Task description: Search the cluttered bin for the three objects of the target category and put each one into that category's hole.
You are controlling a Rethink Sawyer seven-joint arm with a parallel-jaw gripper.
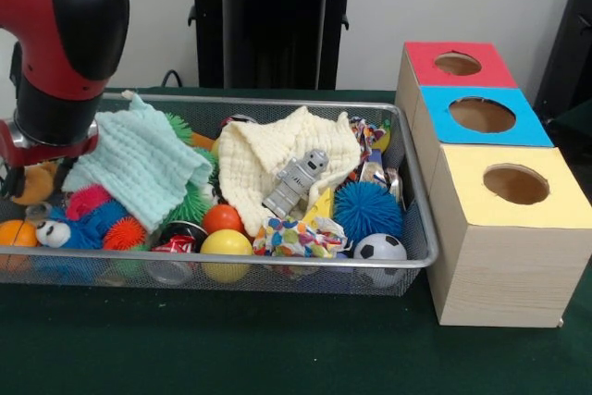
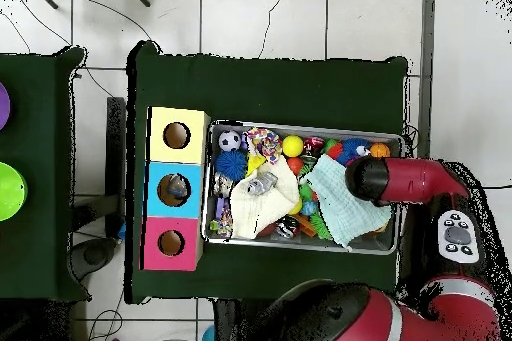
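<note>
Wire bin (image 1: 421, 261) sits on the green surface (image 1: 277, 349), crammed with clutter. A grey robot toy (image 1: 296, 182) lies tilted on a cream cloth (image 1: 268, 159) near the middle; a mint cloth (image 1: 139, 164) covers the side under the arm (image 1: 60, 43). Along the near wall lie a yellow ball (image 1: 226, 245), an orange ball (image 1: 222, 218), a soccer ball (image 1: 380, 248) and a blue spiky ball (image 1: 367, 210). Just beside the bin stand three boxes with holes: red (image 1: 458, 64), blue (image 1: 482, 115), yellow (image 1: 515, 184). The arm hangs over the bin's end farthest from the boxes; its jaws are partly hidden, but they are released, not clenched
</note>
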